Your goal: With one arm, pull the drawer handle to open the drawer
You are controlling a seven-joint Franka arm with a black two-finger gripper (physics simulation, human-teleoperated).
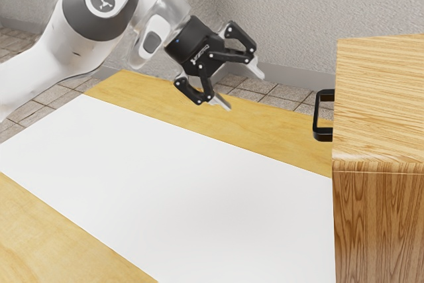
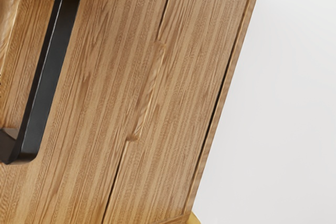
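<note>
A wooden cabinet (image 1: pixel 381 157) stands at the exterior view's right, with a black loop handle (image 1: pixel 323 115) sticking out of its front face toward the arm. My gripper (image 1: pixel 240 84) hangs in the air above the table, well to the left of the handle and a little higher, its fingers spread open with nothing between them. In the wrist view the cabinet front (image 2: pixel 152 103) appears close, with the black handle (image 2: pixel 44 72) along one side and the seam of the drawer front running across the wood. No gap shows around the drawer front.
A white mat (image 1: pixel 165 183) covers most of the wooden table (image 1: pixel 40 243). Tiled floor and a grey wall (image 1: pixel 298 11) lie behind. Open air separates my gripper from the cabinet.
</note>
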